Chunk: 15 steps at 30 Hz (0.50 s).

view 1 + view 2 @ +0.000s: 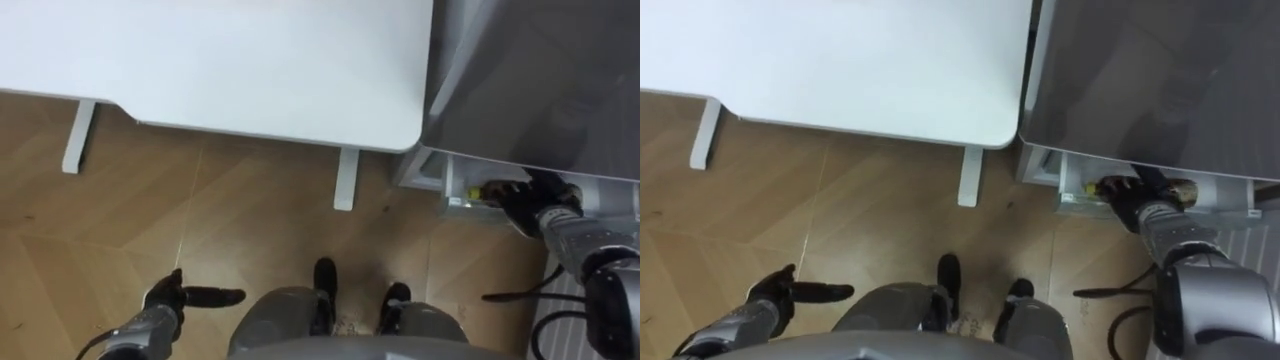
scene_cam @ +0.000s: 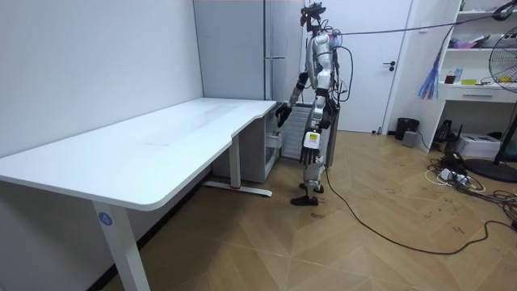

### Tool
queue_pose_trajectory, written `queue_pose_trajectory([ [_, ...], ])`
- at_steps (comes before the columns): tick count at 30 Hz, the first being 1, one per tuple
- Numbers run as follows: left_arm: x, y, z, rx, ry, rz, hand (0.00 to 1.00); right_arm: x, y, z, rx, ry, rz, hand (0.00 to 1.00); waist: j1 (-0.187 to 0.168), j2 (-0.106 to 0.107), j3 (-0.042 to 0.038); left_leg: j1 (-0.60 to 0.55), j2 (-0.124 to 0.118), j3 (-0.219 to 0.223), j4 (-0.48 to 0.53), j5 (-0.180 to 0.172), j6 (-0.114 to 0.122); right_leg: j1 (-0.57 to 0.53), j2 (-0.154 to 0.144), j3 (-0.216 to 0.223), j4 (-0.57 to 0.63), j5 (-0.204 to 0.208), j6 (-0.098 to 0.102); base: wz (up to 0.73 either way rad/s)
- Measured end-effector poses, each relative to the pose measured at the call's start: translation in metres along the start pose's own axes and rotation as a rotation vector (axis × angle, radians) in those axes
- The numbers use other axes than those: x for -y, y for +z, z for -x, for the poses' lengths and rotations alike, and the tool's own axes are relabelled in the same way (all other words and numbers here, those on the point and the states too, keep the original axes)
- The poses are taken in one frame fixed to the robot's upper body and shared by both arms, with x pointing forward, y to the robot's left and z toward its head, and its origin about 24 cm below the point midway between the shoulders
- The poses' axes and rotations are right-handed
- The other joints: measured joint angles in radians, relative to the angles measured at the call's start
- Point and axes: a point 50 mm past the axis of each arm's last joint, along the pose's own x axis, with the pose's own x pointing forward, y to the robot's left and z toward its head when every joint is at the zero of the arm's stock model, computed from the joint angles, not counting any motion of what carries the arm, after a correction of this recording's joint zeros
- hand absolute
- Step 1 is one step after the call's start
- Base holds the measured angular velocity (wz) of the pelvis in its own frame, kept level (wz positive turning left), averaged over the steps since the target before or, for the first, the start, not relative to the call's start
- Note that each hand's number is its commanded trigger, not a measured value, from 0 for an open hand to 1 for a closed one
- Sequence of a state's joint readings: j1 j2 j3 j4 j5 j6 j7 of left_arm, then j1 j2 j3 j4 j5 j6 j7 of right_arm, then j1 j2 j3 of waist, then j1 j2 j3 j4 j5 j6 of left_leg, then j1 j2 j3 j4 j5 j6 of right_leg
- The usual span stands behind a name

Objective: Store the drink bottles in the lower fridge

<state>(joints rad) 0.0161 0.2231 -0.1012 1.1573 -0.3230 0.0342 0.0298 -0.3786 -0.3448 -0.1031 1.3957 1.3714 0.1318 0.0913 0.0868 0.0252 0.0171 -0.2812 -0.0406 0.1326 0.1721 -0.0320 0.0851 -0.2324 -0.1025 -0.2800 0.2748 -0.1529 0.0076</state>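
Yellow-tipped drink (image 1: 478, 190) is seen in the open lower fridge compartment (image 1: 447, 196), far right, at the right robot hand (image 1: 525, 203); whether it's gripped can't be told. Placing step judged underway; release & withdrawal req'd next. Left robot hand (image 1: 178, 297) is held low, fingers straight, empty.

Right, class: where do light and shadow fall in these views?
Left eye view: the white table is brightest, while the right hand sits in shade below the fridge front. Room view: the table throws a soft shadow on the floor.
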Motion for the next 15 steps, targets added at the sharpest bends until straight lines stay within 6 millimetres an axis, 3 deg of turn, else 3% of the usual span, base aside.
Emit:
queue_pose_trajectory([
  [6,-0.005,-0.009,0.002,-0.014,0.017,0.044,0.0,0.023,-0.003,0.004,-0.006,-0.023,-0.006,0.0,-0.006,-0.009,-0.0033,0.061,0.0,0.001,-0.008,-0.012,-0.003,0.068,0.005,0.001,-0.028,0.001,0.003,-0.01],
  [12,-0.016,-0.032,0.007,-0.059,0.056,0.087,0.0,0.048,-0.001,0.011,0.021,-0.049,-0.057,0.0,-0.029,-0.023,-0.0154,0.107,0.006,0.006,-0.008,-0.035,-0.008,0.13,0.018,0.009,-0.071,0.007,0.009,-0.05],
  [15,-0.02,-0.042,0.01,-0.081,0.077,0.117,0.0,0.061,0.0,0.015,0.035,-0.067,-0.077,0.0,-0.045,-0.035,-0.0158,0.132,0.006,0.003,-0.008,-0.044,-0.011,0.163,0.019,0.005,-0.077,0.005,0.009,0.0],
])
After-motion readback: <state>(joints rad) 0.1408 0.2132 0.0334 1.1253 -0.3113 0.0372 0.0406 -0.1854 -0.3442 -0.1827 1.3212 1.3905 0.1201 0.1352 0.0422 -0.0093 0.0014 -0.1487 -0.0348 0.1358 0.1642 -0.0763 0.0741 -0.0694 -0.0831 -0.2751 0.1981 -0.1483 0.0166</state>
